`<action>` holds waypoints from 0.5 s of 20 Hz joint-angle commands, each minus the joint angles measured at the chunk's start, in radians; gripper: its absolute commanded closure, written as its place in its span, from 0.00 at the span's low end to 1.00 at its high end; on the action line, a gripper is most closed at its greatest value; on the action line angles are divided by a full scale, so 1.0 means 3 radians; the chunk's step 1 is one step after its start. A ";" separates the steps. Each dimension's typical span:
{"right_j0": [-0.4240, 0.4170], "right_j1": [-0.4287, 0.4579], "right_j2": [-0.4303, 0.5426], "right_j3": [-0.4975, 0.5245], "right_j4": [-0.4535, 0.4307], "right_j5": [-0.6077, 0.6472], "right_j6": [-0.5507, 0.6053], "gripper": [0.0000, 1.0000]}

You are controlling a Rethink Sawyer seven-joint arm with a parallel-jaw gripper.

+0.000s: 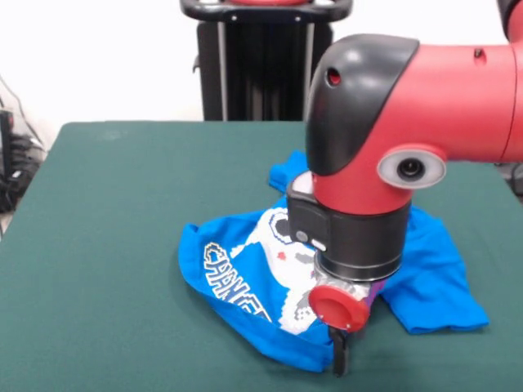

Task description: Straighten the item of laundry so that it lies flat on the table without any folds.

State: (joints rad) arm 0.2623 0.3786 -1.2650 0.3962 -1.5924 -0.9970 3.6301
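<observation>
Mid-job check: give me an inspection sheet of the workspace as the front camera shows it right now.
Surface: green table, bare cloth around the shirt.
Job's things: blue T-shirt crumpled near the table's front, print side up, folded and bunched, not flat; one sleeve sticks out behind the arm, another part spreads at picture right.
Clutter: nothing seen on the table.
Grippers: gripper down at the shirt's front edge under the red arm; only one dark finger shows, so open or shut cannot be told.
Cables: a bundle of wires off the table at picture left.
Surroundings: black stand behind the table, white wall.
</observation>
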 commanded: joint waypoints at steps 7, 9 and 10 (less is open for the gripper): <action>0.0040 -0.0099 0.0294 -0.0091 0.0325 -0.0377 0.0340 0.00; 0.0043 -0.0085 0.0282 -0.0097 0.0321 -0.0374 0.0325 0.00; 0.0060 -0.0086 0.0281 -0.0083 0.0322 -0.0386 0.0318 0.00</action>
State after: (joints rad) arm 0.2626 0.3314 -1.2650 0.3963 -1.5560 -1.0234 3.6301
